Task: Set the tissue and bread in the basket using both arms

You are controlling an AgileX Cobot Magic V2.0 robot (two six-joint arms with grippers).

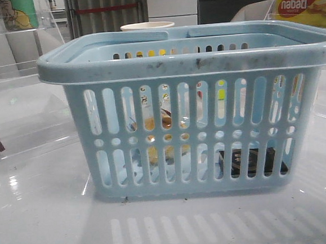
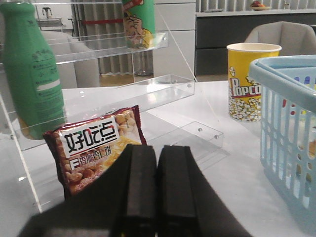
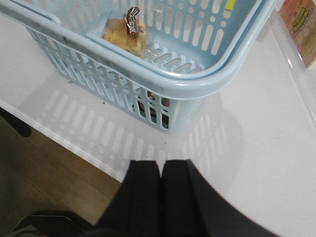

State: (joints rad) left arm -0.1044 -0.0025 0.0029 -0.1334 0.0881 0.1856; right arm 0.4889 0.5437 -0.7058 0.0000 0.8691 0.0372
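The light blue basket (image 1: 192, 63) fills the middle of the front view; it also shows in the left wrist view (image 2: 291, 148) and the right wrist view (image 3: 207, 84). The bread (image 3: 124, 35) in its clear bag lies inside it, seen through the slots in the front view (image 1: 157, 122). The dark tissue pack (image 1: 251, 161) lies on the basket floor at the right; a dark part of it shows through the slots in the right wrist view (image 3: 153, 112). My left gripper (image 2: 157, 148) is shut and empty, left of the basket. My right gripper (image 3: 160, 164) is shut and empty, over the table edge.
A brown-and-white snack packet (image 2: 96, 145) leans against a clear acrylic shelf (image 2: 123, 94) holding a green bottle (image 2: 32, 74). A yellow popcorn cup (image 2: 249, 81) stands behind the basket. A yellow nabati box (image 1: 306, 3) sits back right. The table's front edge (image 3: 64, 140) drops to the wooden floor.
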